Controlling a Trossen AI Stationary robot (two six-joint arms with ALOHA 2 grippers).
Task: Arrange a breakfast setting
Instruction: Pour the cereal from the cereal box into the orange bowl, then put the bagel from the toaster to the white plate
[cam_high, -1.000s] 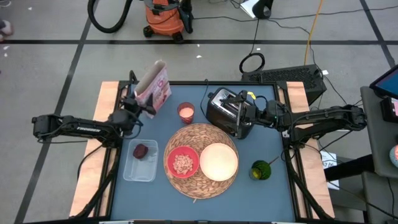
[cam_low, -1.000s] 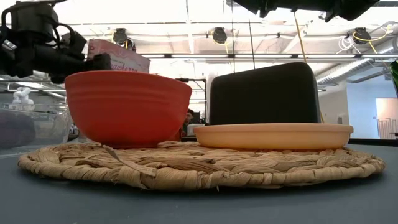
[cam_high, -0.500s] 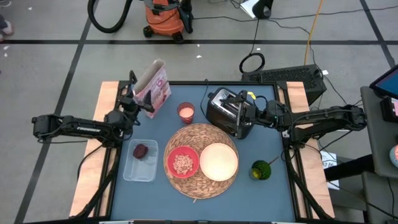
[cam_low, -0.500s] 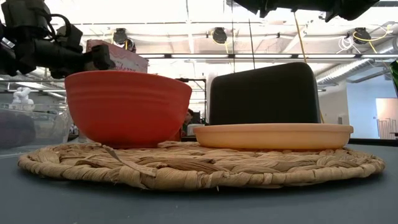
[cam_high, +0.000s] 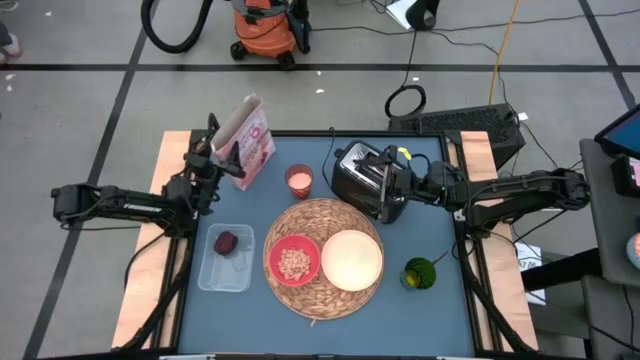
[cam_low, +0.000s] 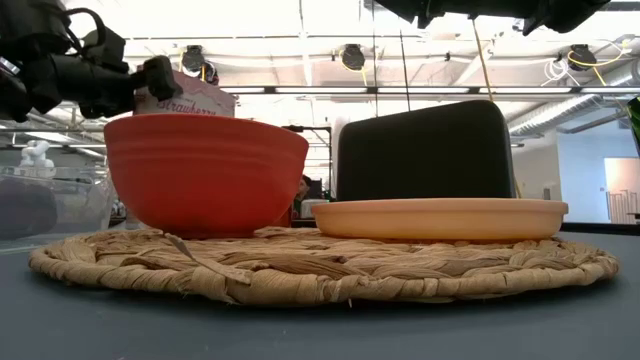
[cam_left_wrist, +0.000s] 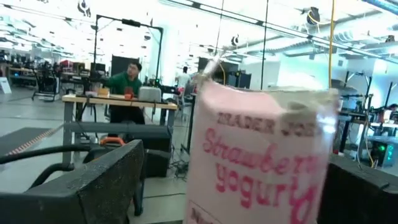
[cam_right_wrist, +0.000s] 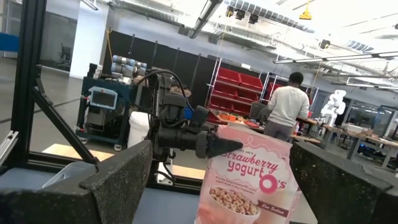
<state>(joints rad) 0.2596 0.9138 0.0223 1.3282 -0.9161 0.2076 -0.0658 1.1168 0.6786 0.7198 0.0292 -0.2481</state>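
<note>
Left gripper (cam_high: 222, 160) nearer yogurt carton (cam_high: 250, 143), seemingly parted

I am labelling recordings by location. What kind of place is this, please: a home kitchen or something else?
Probably a robotics lab or workshop, not a home. Behind the table stand red storage shelves and another robot arm, with exposed ceiling pipes overhead.

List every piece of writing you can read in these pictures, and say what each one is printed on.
"TRADER JOE" – top of the pink cereal bag, cut off at the edge.
"Strawberry yogurt O's" – same bag, front.
"Strawberry" – bag behind the small red bowl, low view.
Small print beneath the cereal photo: too blurred to read.
</note>
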